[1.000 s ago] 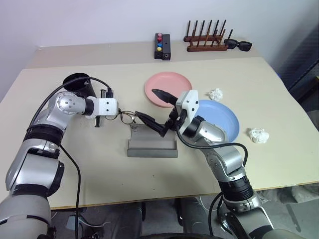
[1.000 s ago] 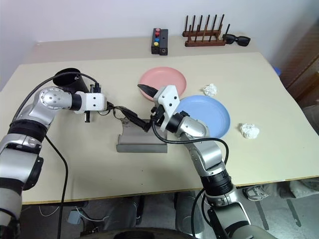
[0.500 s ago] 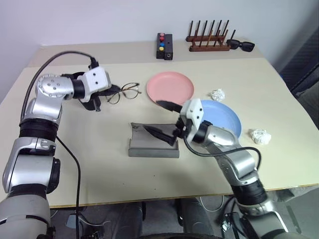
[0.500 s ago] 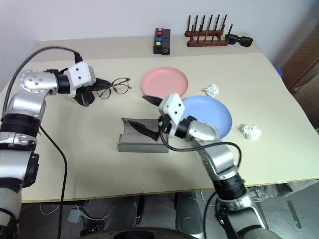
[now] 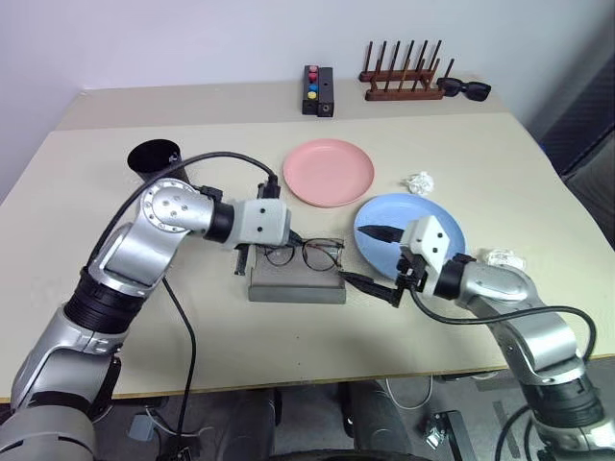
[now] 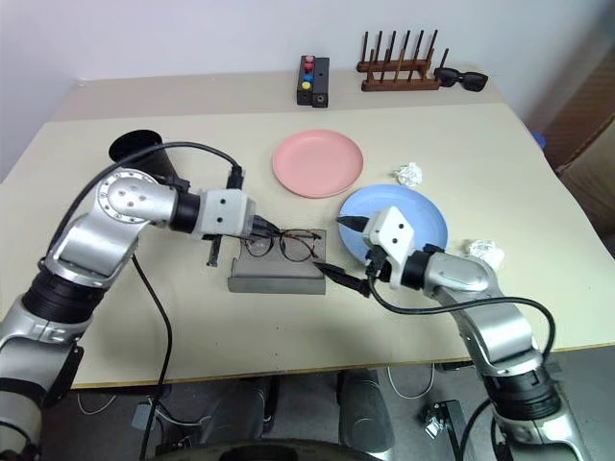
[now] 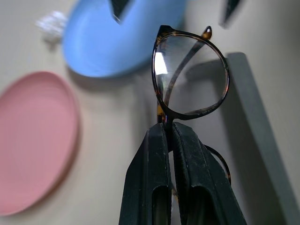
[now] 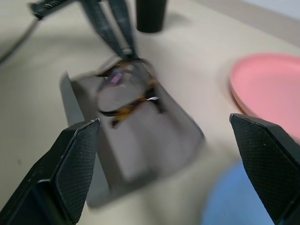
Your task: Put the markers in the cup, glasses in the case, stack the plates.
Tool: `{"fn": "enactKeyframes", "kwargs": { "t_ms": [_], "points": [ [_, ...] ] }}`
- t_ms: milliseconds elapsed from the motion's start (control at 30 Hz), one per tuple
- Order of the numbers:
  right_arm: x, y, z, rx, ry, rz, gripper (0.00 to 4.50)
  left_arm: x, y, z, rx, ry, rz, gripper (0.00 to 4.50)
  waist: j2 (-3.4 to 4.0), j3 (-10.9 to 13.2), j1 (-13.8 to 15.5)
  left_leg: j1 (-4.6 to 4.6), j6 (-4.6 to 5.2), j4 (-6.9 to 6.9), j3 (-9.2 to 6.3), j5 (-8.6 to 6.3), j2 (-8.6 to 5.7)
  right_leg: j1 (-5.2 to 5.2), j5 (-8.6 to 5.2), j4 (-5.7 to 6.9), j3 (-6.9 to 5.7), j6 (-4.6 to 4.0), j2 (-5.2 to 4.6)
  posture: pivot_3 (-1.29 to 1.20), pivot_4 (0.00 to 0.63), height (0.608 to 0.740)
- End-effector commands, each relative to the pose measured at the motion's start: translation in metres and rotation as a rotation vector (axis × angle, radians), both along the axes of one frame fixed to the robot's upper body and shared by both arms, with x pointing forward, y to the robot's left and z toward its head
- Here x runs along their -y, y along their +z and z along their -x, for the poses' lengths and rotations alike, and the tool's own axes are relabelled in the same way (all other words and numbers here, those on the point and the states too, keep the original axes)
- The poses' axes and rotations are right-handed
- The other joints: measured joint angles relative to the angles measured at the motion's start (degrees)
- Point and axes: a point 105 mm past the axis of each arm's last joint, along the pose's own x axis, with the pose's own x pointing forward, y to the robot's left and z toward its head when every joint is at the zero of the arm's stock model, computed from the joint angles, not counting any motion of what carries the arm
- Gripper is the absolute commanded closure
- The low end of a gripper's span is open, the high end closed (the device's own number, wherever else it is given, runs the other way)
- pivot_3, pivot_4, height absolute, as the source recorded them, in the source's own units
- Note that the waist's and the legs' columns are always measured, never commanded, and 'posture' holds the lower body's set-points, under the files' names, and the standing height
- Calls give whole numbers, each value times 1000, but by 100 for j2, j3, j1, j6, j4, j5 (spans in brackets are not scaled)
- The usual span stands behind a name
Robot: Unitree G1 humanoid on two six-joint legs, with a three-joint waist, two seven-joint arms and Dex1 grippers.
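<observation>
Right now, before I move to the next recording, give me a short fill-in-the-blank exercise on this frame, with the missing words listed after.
1. The left gripper is shut on the ____.
2. The glasses hang over the open grey ____.
3. The right gripper, beside the case, has its fingers ____.
4. The pink plate and the blue plate lie ____, not stacked.

Missing words: glasses; case; open; apart

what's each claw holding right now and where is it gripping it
Left claw pinches the glasses at the frame's rim beside one lens. Right claw is open, holding nothing.
</observation>
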Motion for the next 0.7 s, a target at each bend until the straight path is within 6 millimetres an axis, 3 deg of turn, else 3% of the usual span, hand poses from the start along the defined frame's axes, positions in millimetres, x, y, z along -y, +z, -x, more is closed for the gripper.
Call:
{"fn": "enactKeyframes", "kwargs": {
  "t_ms": [33, 467, 667, 700],
  "points": [
    [3, 13, 3, 56, -3, -2, 0, -4, -4, -5, 64, 32, -65, 4309, 0, 0, -17, 0, 0, -1, 0, 0, 0, 0, 0, 1, 0, 0, 0, 0, 150, 739],
    [0, 9, -1, 54, 1, -7, 0, -4, -30, -6, 91, 64, -128, 4309, 0, 0, 10, -1, 1, 1, 0, -1, 0, 1, 5, -2, 0, 2, 0, 0, 150, 739],
    [-5, 8, -1, 58, 12, -13, 0, 3, -29, 1, 28, 56, -78, 4309, 0, 0, 14, -2, 1, 2, 0, -1, 0, 1, 4, -3, 0, 2, -1, 0, 150, 739],
    [-5, 8, -1, 58, 12, -14, 0, 3, -28, 0, 28, 59, -76, 3785, 0, 0, 14, -2, 1, 2, 0, -1, -1, 2, 4, -3, 0, 2, -1, 0, 150, 739]
  ]
}}
